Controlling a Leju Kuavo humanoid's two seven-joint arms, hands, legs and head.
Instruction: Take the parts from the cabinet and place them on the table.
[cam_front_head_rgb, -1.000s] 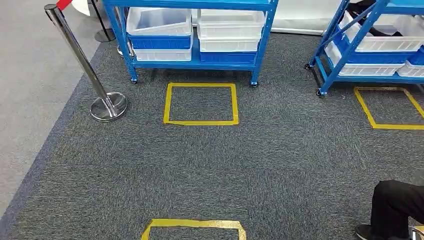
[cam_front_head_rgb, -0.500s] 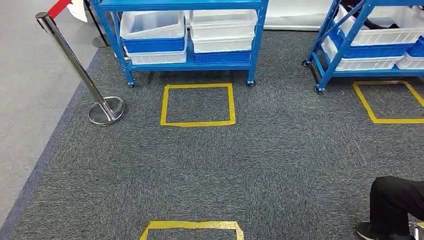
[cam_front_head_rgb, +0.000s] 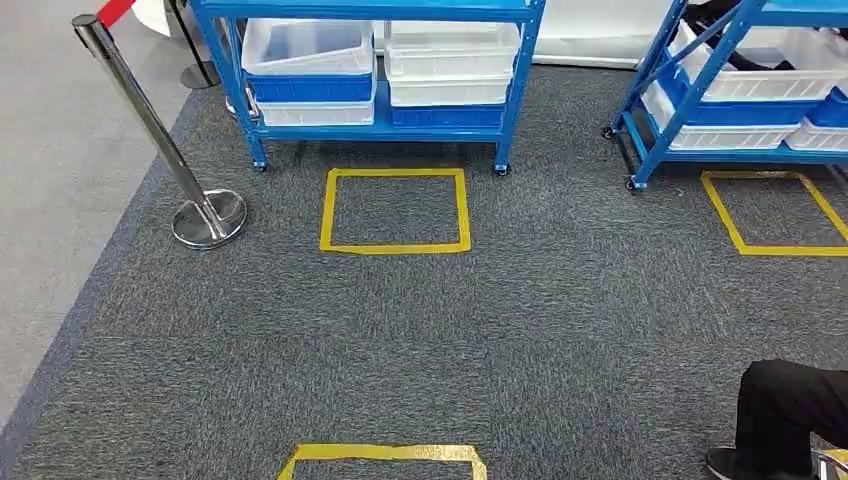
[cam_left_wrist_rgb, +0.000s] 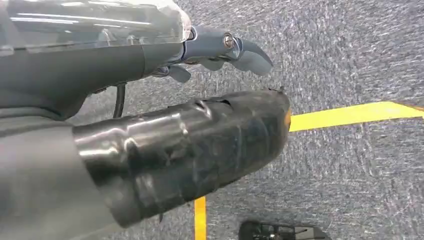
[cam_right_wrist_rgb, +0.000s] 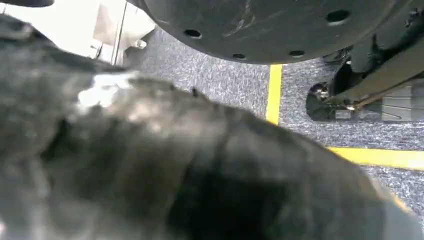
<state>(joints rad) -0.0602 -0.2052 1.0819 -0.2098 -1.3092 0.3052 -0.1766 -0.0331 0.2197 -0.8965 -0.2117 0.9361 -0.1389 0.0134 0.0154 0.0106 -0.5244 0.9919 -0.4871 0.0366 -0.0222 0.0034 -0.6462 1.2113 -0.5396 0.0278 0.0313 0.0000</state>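
Head view gives me a blue cabinet (cam_front_head_rgb: 375, 70) of white bins (cam_front_head_rgb: 455, 62) beyond a yellow floor square (cam_front_head_rgb: 395, 210). Left hand (cam_left_wrist_rgb: 220, 50) hangs over carpet, fingers loosely curled, grasping nothing; I cannot tell the right hand's (cam_right_wrist_rgb: 200, 170) state.

The head view is evenly and brightly lit from above, with soft shadows cast under the blue shelving (cam_front_head_rgb: 380, 70) and glare seen on the chrome post (cam_front_head_rgb: 150, 120). In the left wrist view, highlights are reflected off the glossy black cover (cam_left_wrist_rgb: 200, 145). The right wrist view is largely blurred by an out-of-focus dark mass.
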